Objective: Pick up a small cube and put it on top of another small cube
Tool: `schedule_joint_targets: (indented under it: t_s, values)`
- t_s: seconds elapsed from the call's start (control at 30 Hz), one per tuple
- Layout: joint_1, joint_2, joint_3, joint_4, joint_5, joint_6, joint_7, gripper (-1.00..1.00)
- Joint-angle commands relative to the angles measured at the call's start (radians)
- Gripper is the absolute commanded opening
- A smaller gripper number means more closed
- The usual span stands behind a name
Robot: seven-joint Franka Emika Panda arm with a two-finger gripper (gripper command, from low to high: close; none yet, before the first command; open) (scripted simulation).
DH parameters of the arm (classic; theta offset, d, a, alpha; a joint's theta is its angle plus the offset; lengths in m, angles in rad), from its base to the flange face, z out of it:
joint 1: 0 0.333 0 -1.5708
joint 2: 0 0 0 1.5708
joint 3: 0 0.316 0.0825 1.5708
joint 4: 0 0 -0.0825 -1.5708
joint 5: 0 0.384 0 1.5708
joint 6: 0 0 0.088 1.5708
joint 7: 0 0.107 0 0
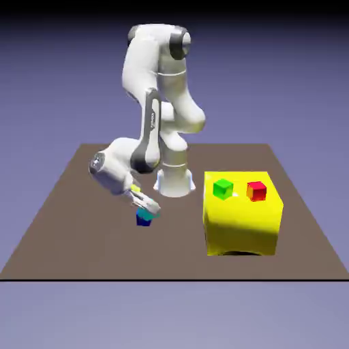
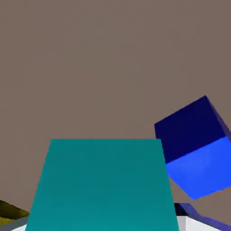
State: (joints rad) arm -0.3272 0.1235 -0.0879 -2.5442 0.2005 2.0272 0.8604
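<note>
My arm is glossy white, built of fat rounded segments with dark grey bands at the joints and a grey cap on the top joint. A dark panel with small pale lettering runs down my forearm. My base flares out like a white bell. My hand is white, with a yellowish spot near the wrist.

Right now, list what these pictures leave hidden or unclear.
- Hand view: the claw's fingertips, hidden behind the cyan cube filling the bottom.
- Hand view: the dark blue cube, cut by the right edge.
- Exterior view: whether the cyan cube touches the dark blue cube; too small.
- Exterior view: the claw, too small to read.
</note>
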Motion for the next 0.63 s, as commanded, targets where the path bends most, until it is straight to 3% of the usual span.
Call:
schedule_joint_targets:
  t_s: [0.0, 0.2, 0.37, 0.4, 0.6]
  values:
    - [0.033, -0.007, -0.027, 0.002, -0.047, -0.02, -0.024, -1.0]
    - [0.187, -0.037, -0.154, 0.01, -0.248, -0.113, -0.143, -1.0]
    - [0.178, 0.065, -0.147, -0.088, -0.231, 0.085, -0.157, -1.0]
    - [0.178, 0.065, -0.147, -0.088, -0.231, 0.085, -0.157, 1.0]
    - [0.187, -0.037, -0.154, 0.01, -0.248, -0.113, -0.143, 1.0]
